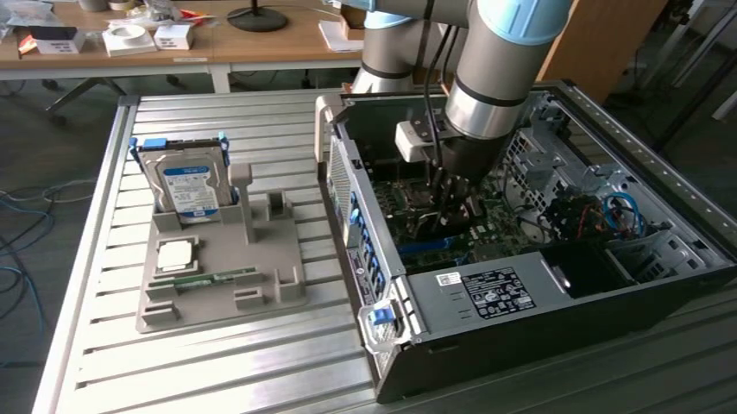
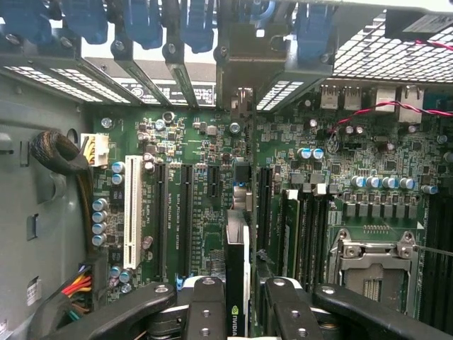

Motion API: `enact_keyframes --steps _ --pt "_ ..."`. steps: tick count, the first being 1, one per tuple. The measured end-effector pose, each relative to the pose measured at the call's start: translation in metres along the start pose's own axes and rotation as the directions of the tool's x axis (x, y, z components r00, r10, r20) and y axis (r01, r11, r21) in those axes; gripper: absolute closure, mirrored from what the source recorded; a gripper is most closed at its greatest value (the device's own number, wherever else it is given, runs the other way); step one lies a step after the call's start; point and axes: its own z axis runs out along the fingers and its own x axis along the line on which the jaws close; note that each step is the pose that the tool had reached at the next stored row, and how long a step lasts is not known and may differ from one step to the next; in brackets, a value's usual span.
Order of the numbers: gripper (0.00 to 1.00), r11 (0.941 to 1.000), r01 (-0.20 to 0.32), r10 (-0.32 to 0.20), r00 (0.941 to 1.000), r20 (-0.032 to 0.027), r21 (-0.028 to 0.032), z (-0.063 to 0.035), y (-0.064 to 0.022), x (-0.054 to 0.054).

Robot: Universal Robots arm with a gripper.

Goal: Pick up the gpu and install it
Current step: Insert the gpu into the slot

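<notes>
Gripper (image 2: 244,301) is down inside the open case (image 1: 495,289), clamped on the gpu (image 2: 236,255).

Count: one arm (image 1: 501,69), one gripper, two fingers (image 2: 205,308), one gpu. Wrist view: the gpu stands edge-on between the fingers, just over the motherboard (image 2: 297,142). One white slot (image 2: 132,212) and two long black slots (image 2: 161,219) lie to one side of it, one processor socket (image 2: 375,265) to the other. Can't tell if the card is seated. Exterior view adds the wider scene: the arm reaches down into the case, which sits on the slatted table (image 1: 230,371). At the exterior view's left is one grey tray (image 1: 271,289) with one hard drive (image 1: 190,185) upright, plus one square chip (image 1: 175,254) and one memory stick (image 1: 213,278) lying flat.
</notes>
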Motion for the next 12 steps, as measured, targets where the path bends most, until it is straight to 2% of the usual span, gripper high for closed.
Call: enact_keyframes --steps 12 --pt "0.74 1.0000 0.000 0.000 1.0000 0.0000 0.0000 0.0018 0.0001 0.0000"
